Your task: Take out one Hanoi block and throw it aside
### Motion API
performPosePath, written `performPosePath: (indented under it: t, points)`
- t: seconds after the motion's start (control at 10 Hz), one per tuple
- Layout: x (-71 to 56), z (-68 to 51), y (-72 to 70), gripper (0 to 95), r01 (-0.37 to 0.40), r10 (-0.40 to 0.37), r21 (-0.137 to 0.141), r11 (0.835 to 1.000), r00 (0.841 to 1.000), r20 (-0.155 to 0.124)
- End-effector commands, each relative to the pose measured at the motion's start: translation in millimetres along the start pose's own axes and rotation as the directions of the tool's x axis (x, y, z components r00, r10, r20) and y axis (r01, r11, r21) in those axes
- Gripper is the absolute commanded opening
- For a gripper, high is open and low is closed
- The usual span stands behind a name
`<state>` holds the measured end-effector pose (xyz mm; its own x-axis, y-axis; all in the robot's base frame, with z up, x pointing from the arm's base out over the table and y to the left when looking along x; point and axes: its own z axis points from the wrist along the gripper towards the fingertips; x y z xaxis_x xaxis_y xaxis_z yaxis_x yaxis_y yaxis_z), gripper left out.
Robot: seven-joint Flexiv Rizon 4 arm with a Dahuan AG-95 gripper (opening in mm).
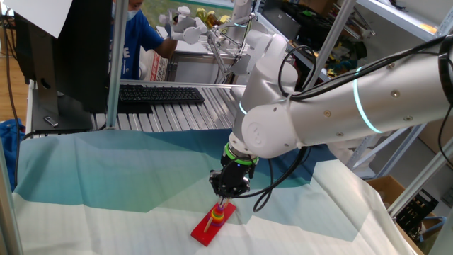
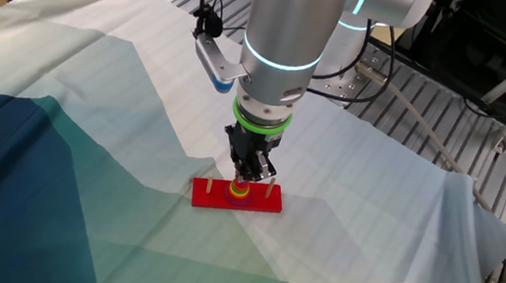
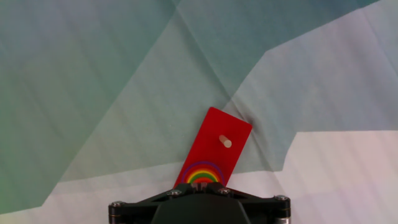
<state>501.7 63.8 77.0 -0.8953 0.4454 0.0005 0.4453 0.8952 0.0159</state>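
**Directly overhead: fingers poised on the ring stack, axis vertical**

Gripper (image 1: 221,200) is seen hanging just above the stack of rings (image 1: 220,211), which sits on a peg of the red base (image 1: 211,225). The base lies on the cloth-covered table (image 1: 106,177), towards that view's near edge, roughly mid-width.

From the other fixed view the gripper (image 2: 246,175) is stood plumb over the rings (image 2: 240,190), on the middle peg of the base (image 2: 264,204); a bare peg is seen on either side. The Hanoi block (image 2: 241,186) is read as the topmost ring, but it is too small and too crowded by the fingertips for certainty.

In the hand view the rings (image 3: 202,172) are seen as coloured arcs, purple outermost, half hidden under the gripper body at the bottom edge; one free peg (image 3: 225,141) is clear farther along the base (image 3: 214,127).

Finger state: closed. Fingertips are seen close together around the stack top, but contact is not resolved.

Judgement: the block lies straight below the fingers, so the lift must be run straight up along the peg. A sideways pull would likely drag the base.
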Motion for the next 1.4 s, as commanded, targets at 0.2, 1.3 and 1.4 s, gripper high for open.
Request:
performPosePath:
  t: [0.2,1.3,1.4]
  points:
    - [0.1,-0.6,-0.3,0.0,-0.003,0.003,0.002,1.0,1.0,-0.003]
    - [0.0,0.5,0.0,19.0,-0.008,0.008,0.0,1.0,1.0,-0.007]
    - [0.5,2.2,-0.2,19.0,-0.005,0.005,-0.001,1.0,1.0,-0.006]
